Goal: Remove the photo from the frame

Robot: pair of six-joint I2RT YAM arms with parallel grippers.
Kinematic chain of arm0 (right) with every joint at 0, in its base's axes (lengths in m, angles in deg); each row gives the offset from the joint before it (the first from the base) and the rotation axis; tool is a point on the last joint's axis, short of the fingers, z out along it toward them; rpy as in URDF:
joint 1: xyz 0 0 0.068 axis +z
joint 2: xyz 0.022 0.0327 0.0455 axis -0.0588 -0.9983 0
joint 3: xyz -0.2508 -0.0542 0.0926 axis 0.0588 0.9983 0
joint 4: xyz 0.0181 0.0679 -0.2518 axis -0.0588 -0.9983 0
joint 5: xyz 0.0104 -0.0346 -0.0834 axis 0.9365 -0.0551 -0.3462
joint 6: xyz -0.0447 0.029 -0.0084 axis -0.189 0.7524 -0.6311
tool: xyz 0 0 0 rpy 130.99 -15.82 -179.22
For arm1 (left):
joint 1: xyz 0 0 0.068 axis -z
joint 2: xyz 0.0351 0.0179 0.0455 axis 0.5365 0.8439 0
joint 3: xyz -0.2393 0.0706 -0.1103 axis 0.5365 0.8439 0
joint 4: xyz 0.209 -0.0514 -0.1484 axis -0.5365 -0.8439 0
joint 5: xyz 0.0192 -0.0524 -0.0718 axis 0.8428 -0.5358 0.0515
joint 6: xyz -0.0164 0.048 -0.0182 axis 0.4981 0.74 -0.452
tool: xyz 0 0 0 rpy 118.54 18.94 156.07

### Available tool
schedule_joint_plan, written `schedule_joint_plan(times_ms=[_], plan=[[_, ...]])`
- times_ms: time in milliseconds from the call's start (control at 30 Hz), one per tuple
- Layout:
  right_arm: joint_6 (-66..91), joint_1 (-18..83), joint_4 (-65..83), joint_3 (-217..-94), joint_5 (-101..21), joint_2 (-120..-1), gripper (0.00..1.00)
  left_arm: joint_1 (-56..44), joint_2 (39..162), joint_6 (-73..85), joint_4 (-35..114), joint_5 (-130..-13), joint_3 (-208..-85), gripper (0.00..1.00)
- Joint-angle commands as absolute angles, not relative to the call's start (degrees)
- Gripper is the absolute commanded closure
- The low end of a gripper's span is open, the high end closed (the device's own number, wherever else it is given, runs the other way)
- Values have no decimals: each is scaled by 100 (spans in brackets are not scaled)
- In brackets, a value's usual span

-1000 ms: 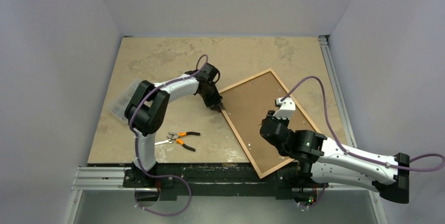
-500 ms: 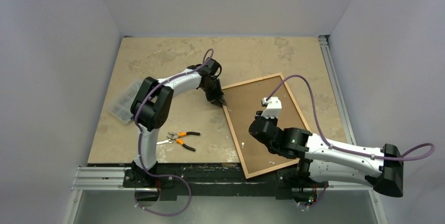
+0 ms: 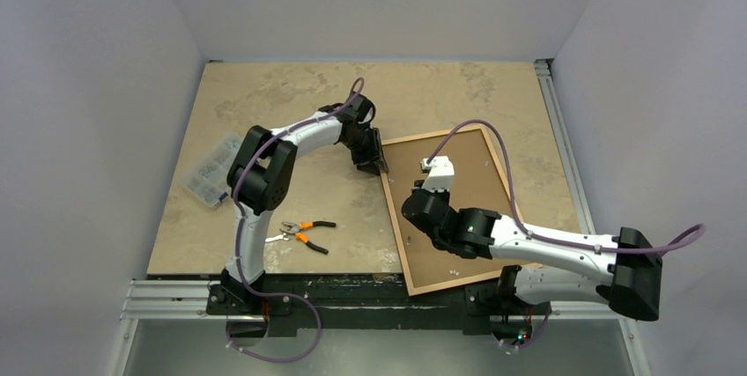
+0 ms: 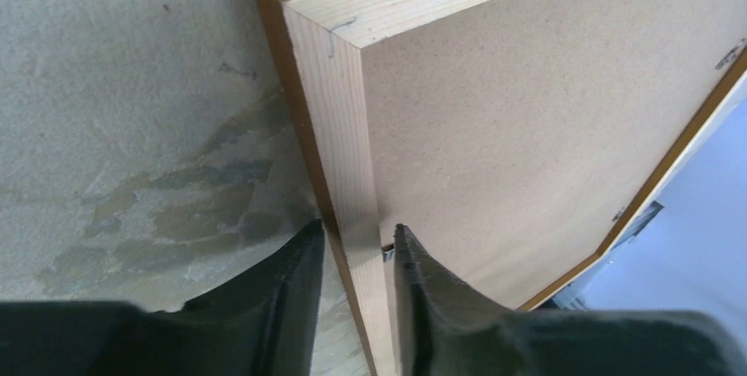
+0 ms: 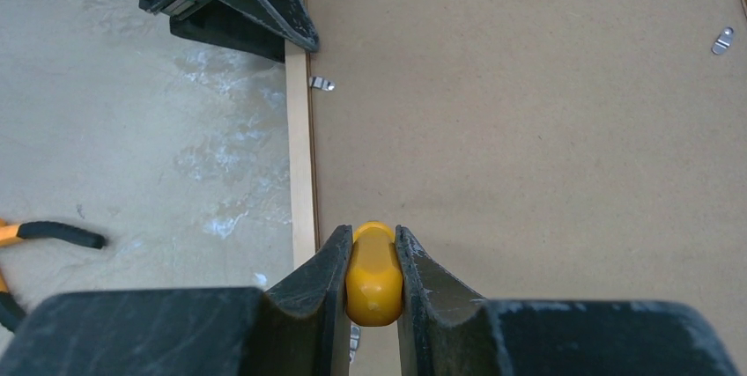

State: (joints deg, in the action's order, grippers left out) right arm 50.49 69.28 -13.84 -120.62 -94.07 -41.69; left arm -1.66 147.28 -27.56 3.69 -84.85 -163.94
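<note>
The frame (image 3: 395, 217) lies face down on the table, its pale wood back showing. The photo's plain brown board back (image 3: 480, 173) fills it; the printed side is hidden. My left gripper (image 3: 377, 163) is partly open around the frame's left moulding (image 4: 339, 121) near the far-left corner, one finger outside and one on the board (image 4: 528, 103). My right gripper (image 3: 421, 209) hovers over the board by the left moulding (image 5: 299, 173), shut on a yellow tool handle (image 5: 373, 270). The left gripper also shows in the right wrist view (image 5: 264, 15).
Metal retaining clips (image 5: 321, 84) (image 5: 722, 40) sit on the board's edges. Orange-handled pliers (image 3: 304, 232) lie on the table left of the frame. A clear plastic parts box (image 3: 210, 172) sits at the far left. The frame's near corner reaches the table's front edge.
The frame has swung clockwise, now nearly square to the table. My left gripper moved slightly farther away with its corner. My right arm moved left over the board.
</note>
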Motion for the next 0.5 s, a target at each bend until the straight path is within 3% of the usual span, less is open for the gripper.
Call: schedule_joint_plan(times_ms=[0, 167, 467], plan=[[4543, 6747, -594, -12422, -9326, -4452, 100, -234, 14552, -2542, 497, -8887, -16505, 61], [4181, 6660, -164, -12606, -9315, -4947, 100, -240, 14490, -2294, 284, -8554, -16578, 49], [3723, 6220, 450, -12974, -8954, -5711, 100, -340, 14811, -1800, -184, -7944, -17147, 46]])
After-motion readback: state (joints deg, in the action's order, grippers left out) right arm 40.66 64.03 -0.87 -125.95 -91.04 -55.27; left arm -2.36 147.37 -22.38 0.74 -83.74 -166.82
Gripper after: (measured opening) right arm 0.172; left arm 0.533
